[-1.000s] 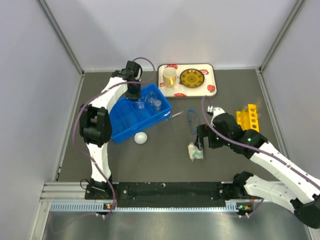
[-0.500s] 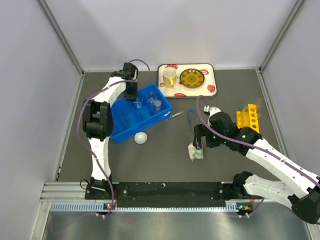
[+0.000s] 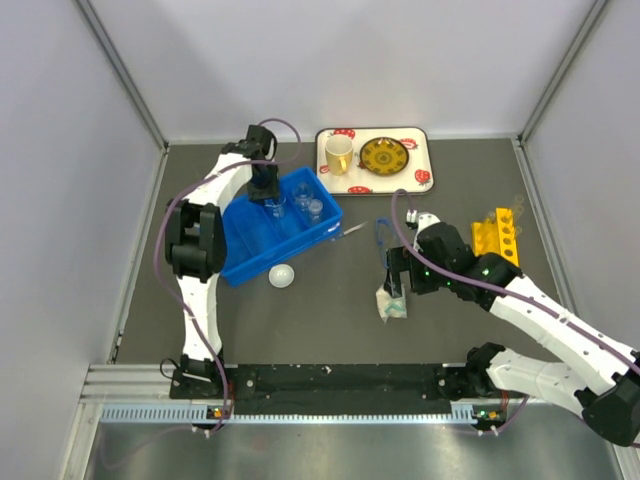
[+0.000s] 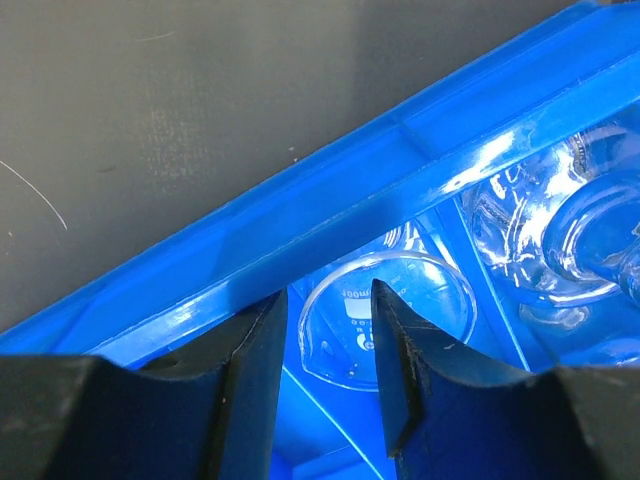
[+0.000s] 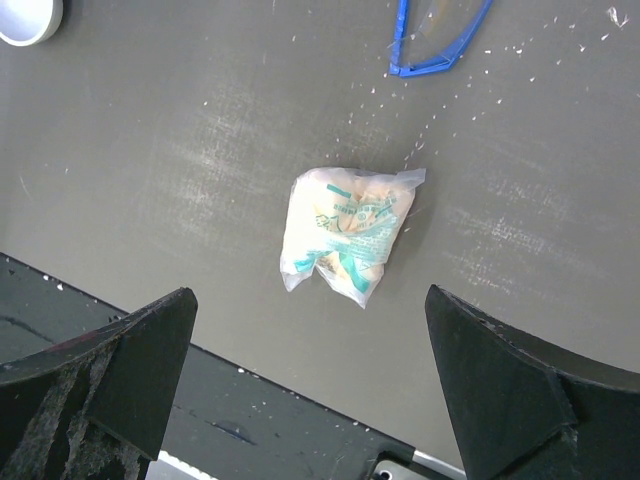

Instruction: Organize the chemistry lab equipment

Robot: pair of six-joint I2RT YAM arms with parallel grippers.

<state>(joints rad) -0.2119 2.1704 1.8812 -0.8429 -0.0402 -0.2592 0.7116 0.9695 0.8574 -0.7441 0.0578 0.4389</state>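
My left gripper (image 3: 266,192) reaches down into the blue bin (image 3: 250,240). In the left wrist view its jaws (image 4: 328,320) stand apart, with the rim of a small clear beaker (image 4: 420,300) just between and beyond them. More beakers (image 4: 560,230) sit in the compartment to the right. My right gripper (image 3: 397,283) hangs wide open over the white-and-teal packet (image 5: 348,232), holding nothing. Blue-rimmed goggles (image 3: 384,238) lie just beyond the packet. The white dome (image 3: 282,275) rests in front of the bin, and a thin tube (image 3: 352,230) lies beside it.
A white tray (image 3: 425,150) at the back carries the yellow mug (image 3: 339,153) and the patterned plate (image 3: 384,156). A yellow rack (image 3: 496,236) stands at the right, close behind my right arm. Grey walls close in the table on three sides.
The left jaws were shut and now stand apart over the beaker in the bin. The right arm has shifted slightly left over the packet.
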